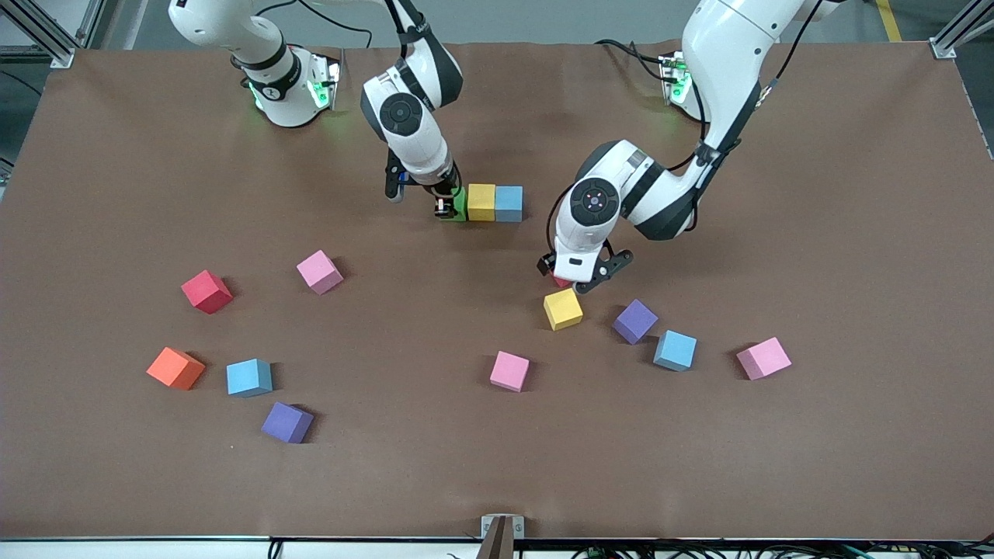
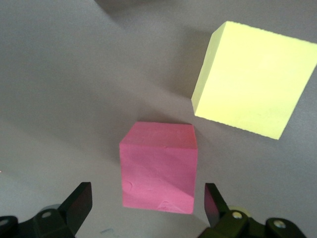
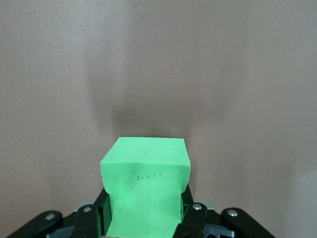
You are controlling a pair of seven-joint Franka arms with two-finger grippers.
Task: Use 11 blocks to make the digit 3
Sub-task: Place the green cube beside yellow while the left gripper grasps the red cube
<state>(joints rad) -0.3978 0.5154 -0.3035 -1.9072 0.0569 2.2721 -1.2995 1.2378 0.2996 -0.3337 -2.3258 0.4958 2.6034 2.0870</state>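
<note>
Right claw (image 1: 445, 208) clenched on the green cube (image 3: 146, 186), set against the yellow cube (image 1: 481, 202) of the row with the light blue cube (image 1: 509, 203); seat it flush and flat on the desk (image 1: 815, 194) before letting go. Left claw (image 1: 575, 283) spread wide, straddling the red cube (image 2: 158, 166) beside a loose yellow cube (image 1: 563, 309); centre, drop straight, avoid nudging that neighbour.

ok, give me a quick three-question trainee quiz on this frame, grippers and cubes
1. True or false: the left gripper is shut on the red cube.
2. What does the right gripper hold? A orange cube, B green cube, C purple cube.
3. Counting the held one, how many cubes line up in the started row?
Key: 1 false, it is open around it; 2 B; 3 three, with the yellow cube and light blue cube.
</note>
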